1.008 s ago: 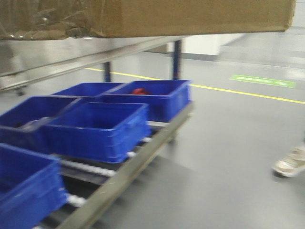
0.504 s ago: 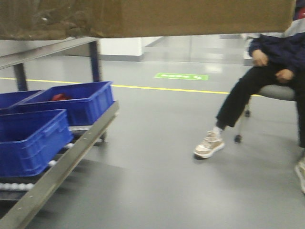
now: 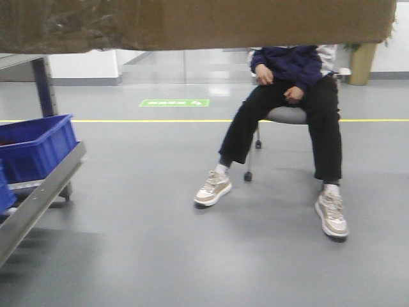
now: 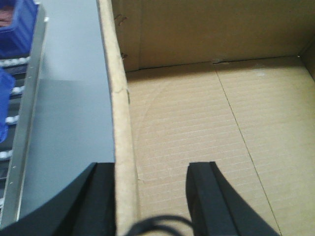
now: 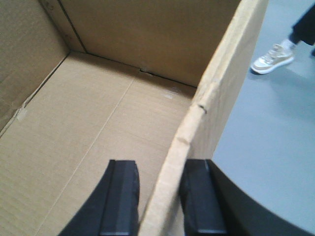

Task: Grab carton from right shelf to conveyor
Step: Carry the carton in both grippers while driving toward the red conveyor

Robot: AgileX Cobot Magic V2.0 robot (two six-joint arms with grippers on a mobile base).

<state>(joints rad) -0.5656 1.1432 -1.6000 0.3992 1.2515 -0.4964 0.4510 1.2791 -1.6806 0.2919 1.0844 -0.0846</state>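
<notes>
Pick-up appears complete: the carton (image 3: 192,22) is raised, right wall pinched between the right gripper (image 5: 158,166) jaws, left wall between the spread left gripper (image 4: 151,169) jaws; conveyor still in view, delivery remains.

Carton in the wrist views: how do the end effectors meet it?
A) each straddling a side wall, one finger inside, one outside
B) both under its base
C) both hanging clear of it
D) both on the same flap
A: the left end effector has one wall of the carton between its fingers, and the right end effector straddles the opposite wall likewise.
</notes>
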